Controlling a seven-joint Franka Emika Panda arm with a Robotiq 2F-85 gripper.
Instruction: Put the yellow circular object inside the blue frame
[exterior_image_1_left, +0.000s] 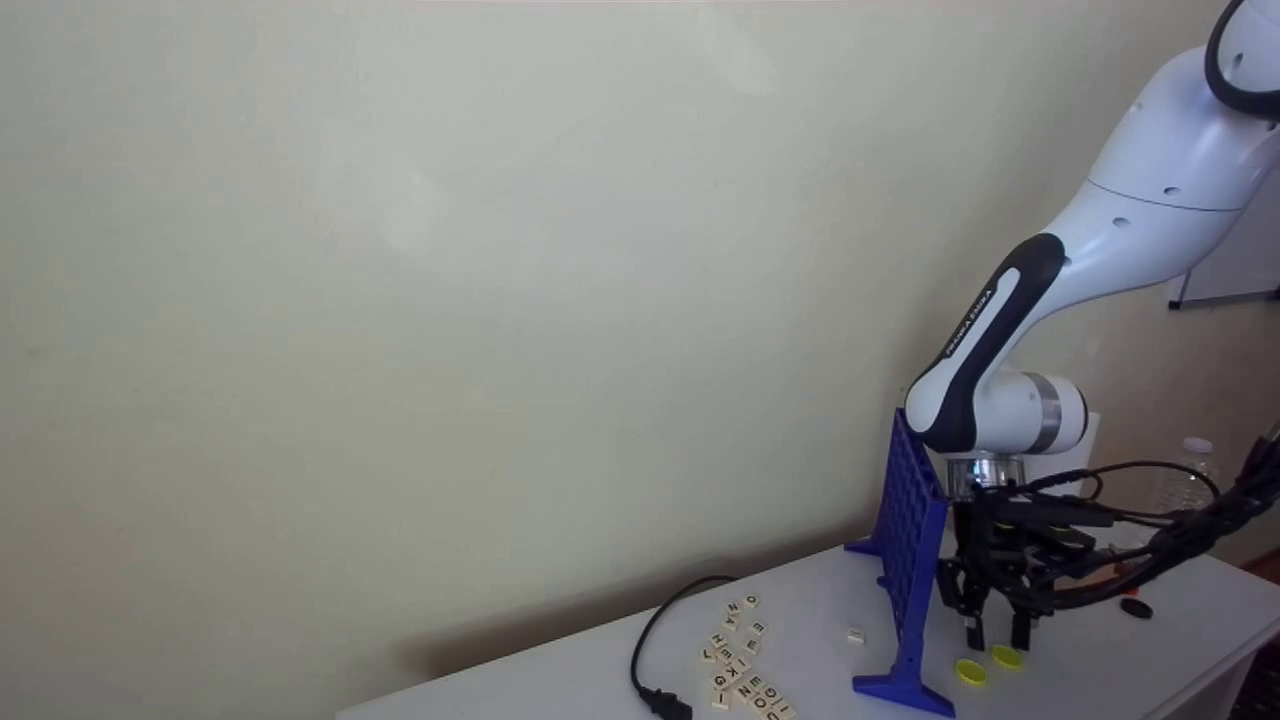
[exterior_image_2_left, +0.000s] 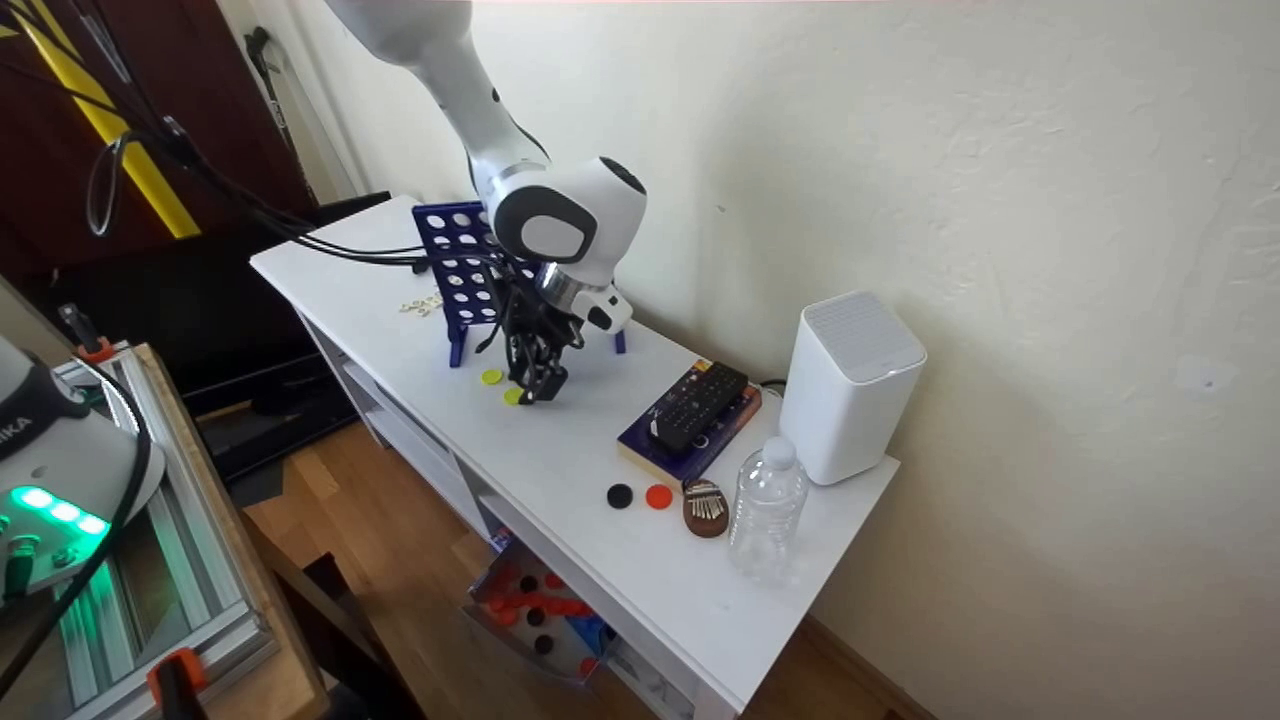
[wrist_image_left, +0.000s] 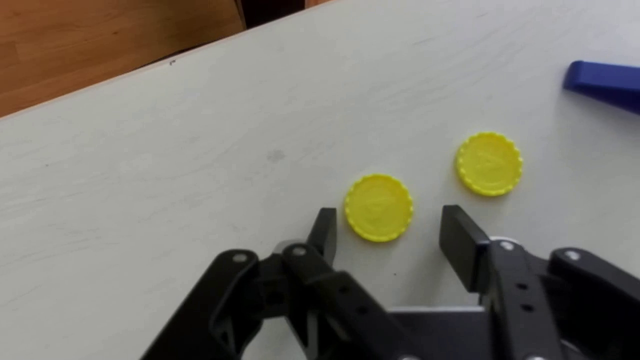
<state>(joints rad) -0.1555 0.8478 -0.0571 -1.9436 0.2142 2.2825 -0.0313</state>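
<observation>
In the wrist view, a scalloped yellow disc (wrist_image_left: 378, 207) lies flat, its twin (wrist_image_left: 489, 164) at two o'clock. The end effector (wrist_image_left: 389, 216) stands parted.

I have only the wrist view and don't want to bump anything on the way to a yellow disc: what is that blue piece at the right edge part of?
Observer: It is a foot of the blue frame, which stands upright on the table.
Operator: And higher up, out of my sight, how does the arm sit against that frame?
Observer: In an exterior view the arm hides part of it; whether the two touch, I cannot tell.
</observation>
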